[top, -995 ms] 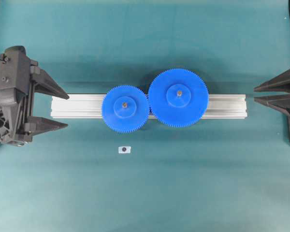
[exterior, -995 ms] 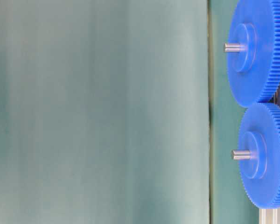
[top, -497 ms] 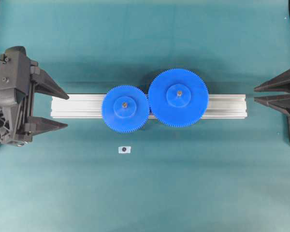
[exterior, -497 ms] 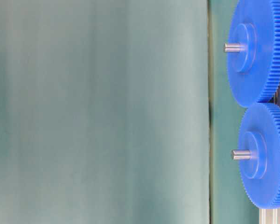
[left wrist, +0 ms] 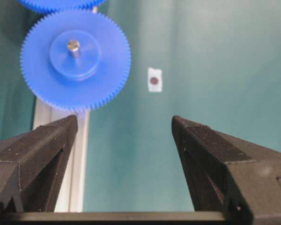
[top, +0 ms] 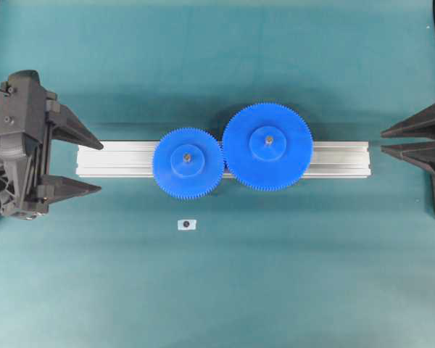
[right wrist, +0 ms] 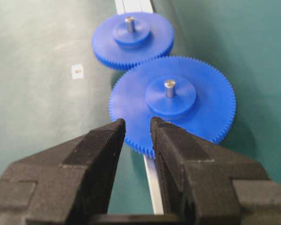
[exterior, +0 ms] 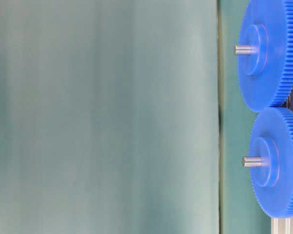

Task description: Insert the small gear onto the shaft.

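The left pincer [top: 93, 167] stands spread wide and grasps nothing, well clear of the rail [top: 116, 159] end; the right pincer [top: 383, 143] is nearly closed, also empty. Bare green surface [top: 217, 290] lies all around. The small gear [top: 188, 162], blue and fine-toothed, sits on its shaft [top: 187, 156], meshing with the large gear [top: 267, 146]. A tiny white tag [top: 186, 225] lies nearby, unreadable.

The small gear [top: 188, 162] is a blue plastic toothed disc with fine teeth and a raised round hub. It lies flat, seated on the shaft [top: 188, 155], a short grey metal pin that stands upright through the hub's centre hole and protrudes above it. The gear's teeth meet those of the larger gear [top: 267, 146] beside it.
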